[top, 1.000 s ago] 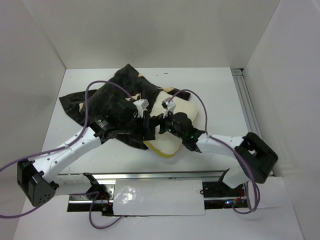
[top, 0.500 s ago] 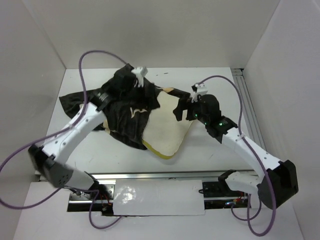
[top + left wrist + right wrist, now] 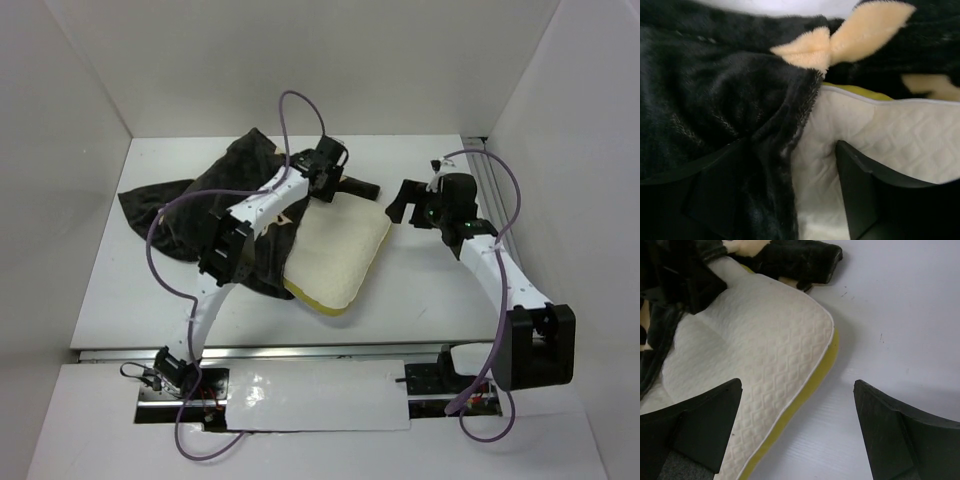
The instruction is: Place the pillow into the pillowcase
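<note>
The cream-white pillow (image 3: 338, 257) lies mid-table, its left part under the dark flowered pillowcase (image 3: 195, 200). My left gripper (image 3: 352, 186) reaches over the pillowcase's far right edge. In the left wrist view my left gripper (image 3: 790, 197) is open, its jaws wide apart astride the pillowcase's hem (image 3: 790, 145) and the pillow (image 3: 900, 135). My right gripper (image 3: 405, 200) hovers just right of the pillow's far corner. It is open too (image 3: 797, 412), above the pillow's yellow-edged corner (image 3: 760, 350) and the bare table (image 3: 890, 315), with nothing in it.
White walls close in the table on the left, back and right. An aluminium rail (image 3: 495, 220) runs along the right edge. A white sheet (image 3: 320, 395) lies at the front between the arm bases. Purple cables (image 3: 160, 260) loop over the pillowcase.
My left arm swung from the pillowcase's middle up to its far right edge, and its jaws widened. My right gripper drew back to the right, off the pillow. More of the pillow shows.
</note>
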{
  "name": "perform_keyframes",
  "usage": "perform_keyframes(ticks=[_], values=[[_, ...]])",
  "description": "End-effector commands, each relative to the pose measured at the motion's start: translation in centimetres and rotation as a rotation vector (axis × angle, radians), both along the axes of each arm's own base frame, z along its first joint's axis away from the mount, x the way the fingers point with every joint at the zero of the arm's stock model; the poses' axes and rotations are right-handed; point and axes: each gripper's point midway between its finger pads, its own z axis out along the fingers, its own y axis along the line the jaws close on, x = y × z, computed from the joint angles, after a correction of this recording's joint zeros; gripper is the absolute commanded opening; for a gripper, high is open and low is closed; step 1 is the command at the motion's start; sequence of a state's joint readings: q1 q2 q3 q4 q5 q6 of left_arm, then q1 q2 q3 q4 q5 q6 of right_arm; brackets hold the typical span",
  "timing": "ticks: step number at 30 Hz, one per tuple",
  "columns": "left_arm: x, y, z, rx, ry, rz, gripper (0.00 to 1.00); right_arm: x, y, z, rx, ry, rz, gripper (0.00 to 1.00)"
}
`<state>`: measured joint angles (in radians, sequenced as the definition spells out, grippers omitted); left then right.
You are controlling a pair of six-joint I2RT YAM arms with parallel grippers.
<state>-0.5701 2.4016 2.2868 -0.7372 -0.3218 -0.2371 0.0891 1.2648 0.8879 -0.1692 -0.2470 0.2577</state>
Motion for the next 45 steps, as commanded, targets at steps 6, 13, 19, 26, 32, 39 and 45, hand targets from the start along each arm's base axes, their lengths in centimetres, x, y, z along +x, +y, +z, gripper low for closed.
perform_keyframes(ticks=[6,13,19,26,32,39,45], values=[[2.2,2.2,2.6,0.345,-0.268,0.161,0.72,-0.5,1.6,-1.0,0.079,0.017,0.084,1.00],[1.8,2.4,3.6,0.288,-0.274,0.128,0.72,-0.5,2.6,-1.1,0.031,0.011,0.084,1.00],[2.2,3.3,3.8,0.222,-0.253,0.167,0.71,-0.1,3.2,-0.5,0.006,-0.004,0.091,1.00],[3.0,4.2,5.8,0.018,-0.213,0.134,0.69,0.1,3.8,-1.0,-0.020,0.012,0.097,1.00],[3.4,5.5,5.2,0.024,-0.194,0.127,0.68,0.4,4.1,-1.0,-0.024,0.002,0.098,1.00],[3.7,6.8,3.7,0.048,-0.158,0.146,0.63,1.0,4.6,-1.2,-0.024,0.005,0.107,1.00],[2.8,6.6,5.2,-0.076,-0.118,0.087,0.65,1.4,5.0,-1.7,-0.027,0.020,0.117,1.00]])
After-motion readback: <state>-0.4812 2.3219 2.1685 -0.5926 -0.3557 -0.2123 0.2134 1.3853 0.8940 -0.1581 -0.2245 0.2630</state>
